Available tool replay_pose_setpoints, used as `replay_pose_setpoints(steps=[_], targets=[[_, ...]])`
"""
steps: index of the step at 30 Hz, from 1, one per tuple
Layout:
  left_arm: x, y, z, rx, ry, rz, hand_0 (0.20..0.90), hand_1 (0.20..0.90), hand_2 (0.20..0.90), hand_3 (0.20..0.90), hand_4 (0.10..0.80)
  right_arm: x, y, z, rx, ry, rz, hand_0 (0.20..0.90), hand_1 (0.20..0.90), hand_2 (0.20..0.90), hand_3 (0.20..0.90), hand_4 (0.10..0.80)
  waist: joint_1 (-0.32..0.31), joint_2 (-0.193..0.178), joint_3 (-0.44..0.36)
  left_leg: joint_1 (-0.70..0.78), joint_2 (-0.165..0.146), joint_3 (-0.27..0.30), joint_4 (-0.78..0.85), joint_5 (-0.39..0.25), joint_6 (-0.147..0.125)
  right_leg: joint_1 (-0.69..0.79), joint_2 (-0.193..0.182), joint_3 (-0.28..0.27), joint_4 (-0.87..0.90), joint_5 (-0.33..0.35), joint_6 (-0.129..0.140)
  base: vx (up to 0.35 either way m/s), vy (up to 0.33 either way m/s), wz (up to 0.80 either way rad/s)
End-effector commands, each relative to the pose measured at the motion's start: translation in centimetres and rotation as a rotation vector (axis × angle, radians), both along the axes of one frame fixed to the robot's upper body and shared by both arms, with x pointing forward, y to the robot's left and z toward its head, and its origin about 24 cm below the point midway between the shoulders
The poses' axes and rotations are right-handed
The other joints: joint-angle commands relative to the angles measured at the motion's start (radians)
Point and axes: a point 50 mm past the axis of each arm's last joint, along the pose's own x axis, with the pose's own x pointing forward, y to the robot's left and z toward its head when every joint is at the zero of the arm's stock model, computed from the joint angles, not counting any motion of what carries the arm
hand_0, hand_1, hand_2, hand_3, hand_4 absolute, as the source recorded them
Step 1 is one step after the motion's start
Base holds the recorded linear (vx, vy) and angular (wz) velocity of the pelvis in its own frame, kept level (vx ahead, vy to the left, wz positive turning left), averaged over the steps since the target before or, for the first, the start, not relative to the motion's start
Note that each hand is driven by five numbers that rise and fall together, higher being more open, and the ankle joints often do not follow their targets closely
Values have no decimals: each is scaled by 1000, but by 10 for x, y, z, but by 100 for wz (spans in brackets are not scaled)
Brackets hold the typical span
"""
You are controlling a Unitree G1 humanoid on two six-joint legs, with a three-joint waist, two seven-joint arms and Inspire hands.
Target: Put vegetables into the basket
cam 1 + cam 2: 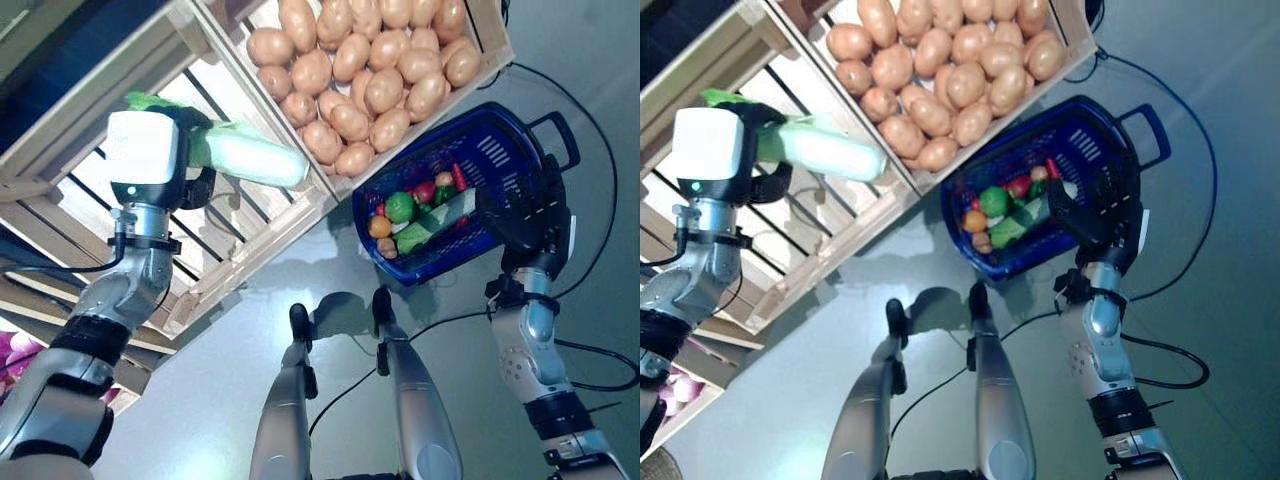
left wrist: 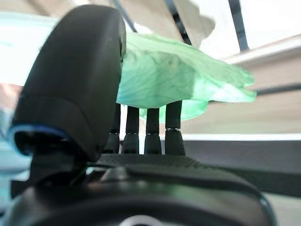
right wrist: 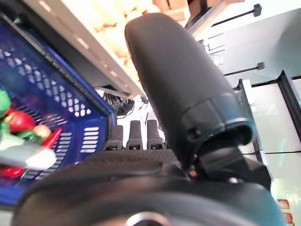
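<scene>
A pale green Chinese cabbage (image 1: 255,160) is clasped in my left hand (image 1: 196,184), held above an empty slatted wooden crate (image 1: 235,240). The left wrist view shows its leafy end (image 2: 178,80) between the thumb and the curled fingers (image 2: 146,134). To the right, my right hand (image 1: 528,215) hovers open at the near side of a blue plastic basket (image 1: 500,150), its fingers (image 3: 134,135) spread beside the mesh wall (image 3: 51,99). In the basket lie a green round vegetable (image 1: 400,207), an orange one (image 1: 379,227), red ones (image 1: 425,192) and a pale stalk (image 1: 445,215).
A wooden crate full of potatoes (image 1: 370,80) stands between the empty crate and the basket. The basket's second handle (image 1: 560,130) sticks up on its far side. Purple onions (image 1: 680,390) show in a box at the lower left. Grey floor lies below.
</scene>
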Motion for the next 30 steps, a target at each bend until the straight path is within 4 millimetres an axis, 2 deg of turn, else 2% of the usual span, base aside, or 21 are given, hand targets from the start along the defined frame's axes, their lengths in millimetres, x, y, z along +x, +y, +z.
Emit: replay_pose_setpoints(steps=[1, 9, 13, 18, 23, 30], targets=[[-16, 5, 53, -161, -300, -67, 300, 300, 300, 300, 400, -16, -5, 46, -67, -276, -4, 900, 900, 900, 900, 800, 22, -1, 0, 9, -25, -5, 24, -10, -33, 168, -42, -72, -100, -9, 34, 15, -57, 3], [-26, -17, -6, -665, -157, -320, 300, 300, 300, 300, 400, -20, 12, 34, -146, -270, 135, 900, 900, 900, 900, 800, 72, -2, -50, 127, -24, -37, -74, 6, -30, 312, -56, -123, -200, 7, 47, 47, -56, 8], [-30, -34, -34, -803, -42, -400, 300, 300, 300, 300, 400, -23, 20, 29, -171, -286, 263, 900, 900, 900, 900, 800, 91, -9, -90, 192, -16, -51, -140, 18, -31, 396, -56, -149, -279, 29, 57, 93, -68, 22], [-34, -48, -52, -854, 58, -445, 300, 300, 300, 300, 400, -26, 33, 28, -219, -282, 468, 900, 900, 900, 900, 800, 107, -16, -132, 247, -6, -66, -178, 23, -33, 466, -47, -166, -324, 39, 60, 103, -63, 14], [-33, -60, -73, -900, 157, -454, 300, 300, 300, 300, 400, -30, 67, 25, -231, -252, 812, 900, 900, 900, 900, 800, 115, -23, -182, 287, 7, -86, -192, 26, -39, 528, -39, -174, -357, 47, 60, 102, -32, 9], [-33, -81, -99, -959, 297, -483, 300, 300, 300, 300, 400, -35, 105, 10, -149, -199, 1110, 900, 900, 900, 900, 800, 131, -22, -256, 343, 13, -91, -192, 10, -44, 594, -43, -191, -393, 58, 60, 120, 1, 6]])
